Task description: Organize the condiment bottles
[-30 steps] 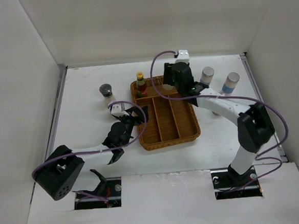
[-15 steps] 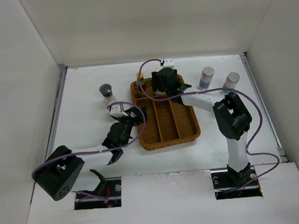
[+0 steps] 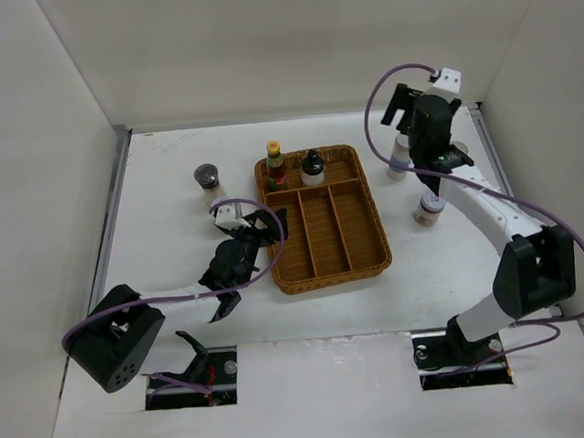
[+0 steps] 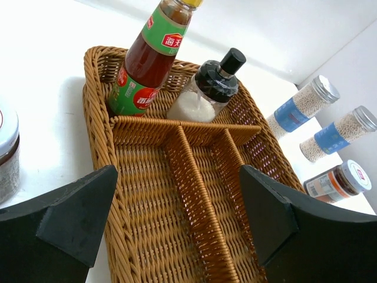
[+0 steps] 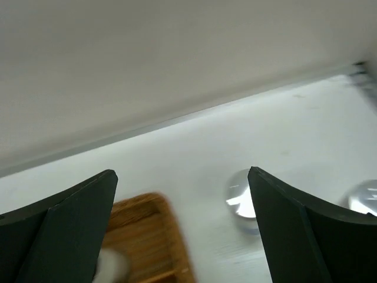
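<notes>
the right pincer (image 5: 181, 174) is held open, empty; a blue-banded bottle (image 4: 294, 111) below it could be toppled if approached off-centre.

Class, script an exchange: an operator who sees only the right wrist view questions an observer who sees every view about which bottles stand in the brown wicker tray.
Operator: My view blurs the brown wicker tray. What stands in it?
Observer: Its far cross compartment holds a yellow-capped red-green sauce bottle and a black-capped clear shaker.
Operator: Anything left of it?
Observer: A grey-lidded round jar stands outside the tray, by its left side.
</notes>
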You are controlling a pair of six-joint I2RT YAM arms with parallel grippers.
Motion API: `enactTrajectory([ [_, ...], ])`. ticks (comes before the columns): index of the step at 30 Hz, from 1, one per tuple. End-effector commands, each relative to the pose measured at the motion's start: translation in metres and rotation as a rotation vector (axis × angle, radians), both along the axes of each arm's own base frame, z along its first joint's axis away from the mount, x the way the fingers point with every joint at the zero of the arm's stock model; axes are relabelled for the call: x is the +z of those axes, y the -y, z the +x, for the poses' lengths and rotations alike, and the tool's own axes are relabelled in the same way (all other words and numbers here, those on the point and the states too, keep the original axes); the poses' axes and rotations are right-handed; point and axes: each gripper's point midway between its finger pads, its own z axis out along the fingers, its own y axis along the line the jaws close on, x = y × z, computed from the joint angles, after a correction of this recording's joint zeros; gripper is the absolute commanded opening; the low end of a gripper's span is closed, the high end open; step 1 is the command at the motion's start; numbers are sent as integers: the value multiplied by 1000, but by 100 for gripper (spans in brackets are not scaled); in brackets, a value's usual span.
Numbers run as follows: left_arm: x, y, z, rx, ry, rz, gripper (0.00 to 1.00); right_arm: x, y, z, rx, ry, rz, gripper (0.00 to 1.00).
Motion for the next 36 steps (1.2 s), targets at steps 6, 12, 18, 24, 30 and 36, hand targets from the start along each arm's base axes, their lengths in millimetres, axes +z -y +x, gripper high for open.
enactTrajectory([
  [6,21,7,2,-17,52,-55,85,-87,51,25,-60,-214,-47,100],
  [12,20,6,2,-14,50,-51,85,-122,47,44,-10,-305,-30,100],
  [18,21,6,2,-15,53,-53,85,-131,56,50,-73,-306,-51,74],
  [24,21,8,1,-20,52,-53,85,-77,62,41,-120,-129,-78,54],
  [30,22,7,1,-18,55,-55,85,-5,21,13,-16,42,-36,54],
  [36,24,6,0,-14,60,-58,85,7,-50,8,167,71,11,55],
])
